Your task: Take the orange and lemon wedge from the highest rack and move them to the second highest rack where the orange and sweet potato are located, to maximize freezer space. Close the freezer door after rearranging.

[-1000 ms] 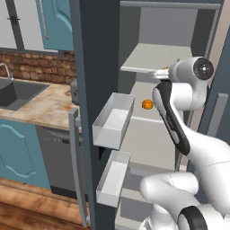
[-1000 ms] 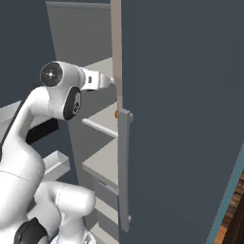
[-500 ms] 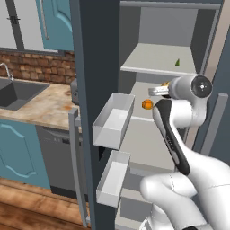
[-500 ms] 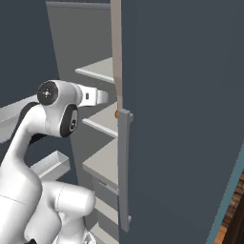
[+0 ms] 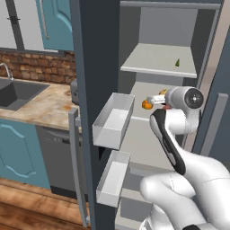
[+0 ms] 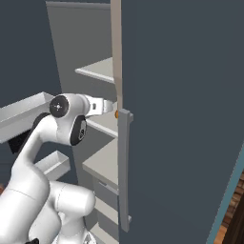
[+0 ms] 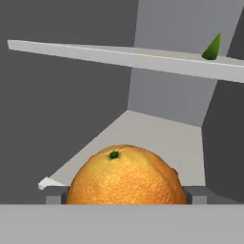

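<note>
Gripper (image 5: 152, 100) wide around the orange (image 7: 125, 175) — second rack (image 7: 143, 138) lies just below, lemon wedge (image 7: 212, 47) up-right.

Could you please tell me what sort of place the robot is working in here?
A home kitchen, it seems: an open freezer with flat shelves, a sink set in a stone counter, and teal cupboards against a brick wall.

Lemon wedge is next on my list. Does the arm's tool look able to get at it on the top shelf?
Probably not yet: the tool is open around an orange. The lemon wedge itself stands unobstructed on the highest rack.
</note>
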